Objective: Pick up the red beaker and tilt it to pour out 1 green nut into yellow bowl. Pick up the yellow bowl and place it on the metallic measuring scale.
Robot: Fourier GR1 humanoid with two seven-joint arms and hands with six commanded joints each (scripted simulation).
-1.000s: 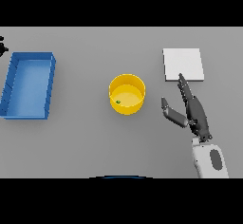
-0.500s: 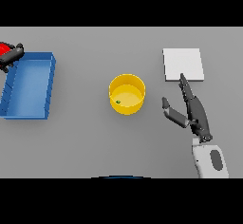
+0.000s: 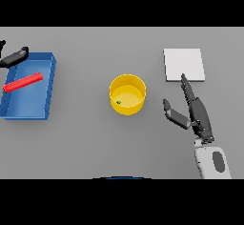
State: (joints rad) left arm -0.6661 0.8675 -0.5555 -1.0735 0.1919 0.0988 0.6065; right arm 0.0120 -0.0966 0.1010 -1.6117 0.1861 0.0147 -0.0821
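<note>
yellow bowl (image 3: 127, 94) sits near the middle of the table (image 3: 95, 143), upright, and i can make out a small green nut (image 3: 118, 102) lying inside it toward the 7 o'clock side of its floor. judging from that, the pour is done and the step in hand is the lift of the bowl to the metallic measuring scale (image 3: 184, 65).

my right hand (image 3: 193, 112) is the nearer one by far. it rests low on the table to the bowl's 4 o'clock, near but apart from it, fingers straight and pointing toward 12 o'clock, thumb spread out toward the bowl, holding nothing. from this hand the bowl lies at about 10 o'clock, and the scale lies just past my fingertips at 12 o'clock, its near edge almost touching them. so the bowl, hand and scale make a tight triangle: reach left to the bowl, then carry it up and right.

my left hand (image 3: 14, 57) shows only at the far left edge, above the blue tray (image 3: 47, 90); i cannot tell how its fingers are set. the red beaker (image 3: 23, 82) lies on its side in that tray, long axis running roughly 8 to 2 o'clock, clear of the hand.

the bowl is round, so no axis matters; i'd judge a rim pinch from its 4 o'clock side fits best.
</note>
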